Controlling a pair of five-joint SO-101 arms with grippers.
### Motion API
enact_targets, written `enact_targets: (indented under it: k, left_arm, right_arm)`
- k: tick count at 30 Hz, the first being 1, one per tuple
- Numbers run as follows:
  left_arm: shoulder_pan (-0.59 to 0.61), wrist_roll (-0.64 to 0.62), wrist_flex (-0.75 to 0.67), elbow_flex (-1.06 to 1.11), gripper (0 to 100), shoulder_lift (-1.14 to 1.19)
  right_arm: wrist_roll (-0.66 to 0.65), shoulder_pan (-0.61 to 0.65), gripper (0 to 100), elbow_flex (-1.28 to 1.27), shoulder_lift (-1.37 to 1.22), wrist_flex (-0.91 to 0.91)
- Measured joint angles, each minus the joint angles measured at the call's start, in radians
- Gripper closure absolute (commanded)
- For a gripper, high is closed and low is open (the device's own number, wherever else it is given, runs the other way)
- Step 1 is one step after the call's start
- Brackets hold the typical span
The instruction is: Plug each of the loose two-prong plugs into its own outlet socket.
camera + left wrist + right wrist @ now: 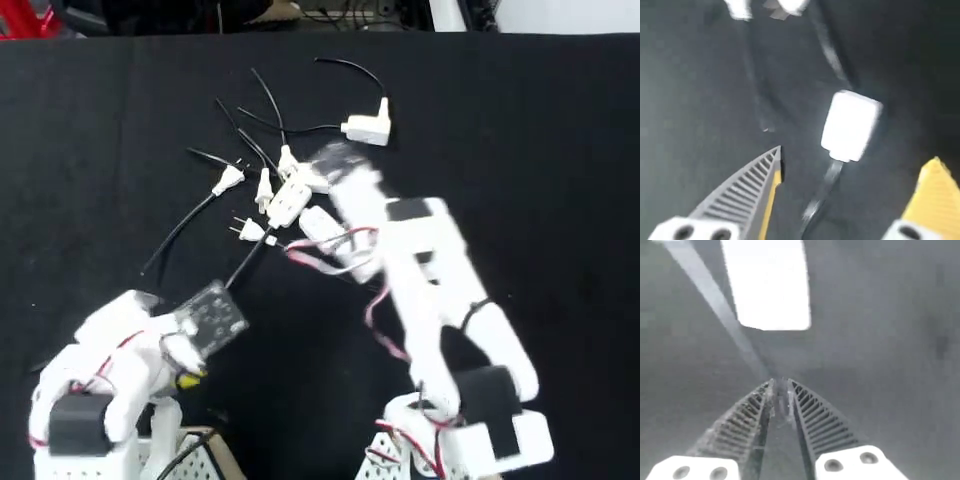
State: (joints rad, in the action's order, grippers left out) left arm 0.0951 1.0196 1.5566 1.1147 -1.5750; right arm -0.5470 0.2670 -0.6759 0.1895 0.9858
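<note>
**Right gripper closed at the cluster, left gripper open**

The right gripper (781,386) has its fingertips pressed together, just short of a white block (767,285). Its arm (420,260) reaches over the cluster of white plugs and sockets (285,195) on the black table (540,130). The left gripper (857,153) is spread wide, with a white outlet block lying on the table between its fingers.

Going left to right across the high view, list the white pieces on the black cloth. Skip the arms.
Two-prong plug on a black cord → white outlet block → outlet with a plug already in it at the far side. The other plugs crowd around the block, so they are left out.
</note>
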Motion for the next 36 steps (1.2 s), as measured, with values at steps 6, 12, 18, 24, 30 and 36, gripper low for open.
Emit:
enact_targets:
  k: [6, 12, 18, 24, 30, 36]
  left_arm:
    - [0.201, -0.135, -0.043, 0.081, 59, -0.213]
    - [0.31, -0.391, -0.239, 0.29, 59, -0.21]
    - [0.321, -0.548, -0.27, 0.298, 59, -0.178]
    - [0.368, -0.555, -0.253, 0.322, 59, -0.176]
    - [0.451, -0.56, -0.333, 0.407, 59, -0.176]
    - [0.466, -0.56, -0.35, 0.413, 59, -0.176]
  right_arm:
    - [-0.235, 0.149, 93.5, 0.0, 0.02, -0.052]
    - [-0.269, 0.281, 86.4, 0.0, 0.02, -0.19]
    - [-0.261, 0.348, 86.4, 0.063, -0.069, -0.278]
    - [-0.261, 0.359, 86.4, 0.242, -0.33, -0.353]
    - [-0.198, 0.33, 86.4, 0.439, -0.555, -0.353]
    - [-0.195, 0.321, 86.4, 0.586, -0.652, -0.278]
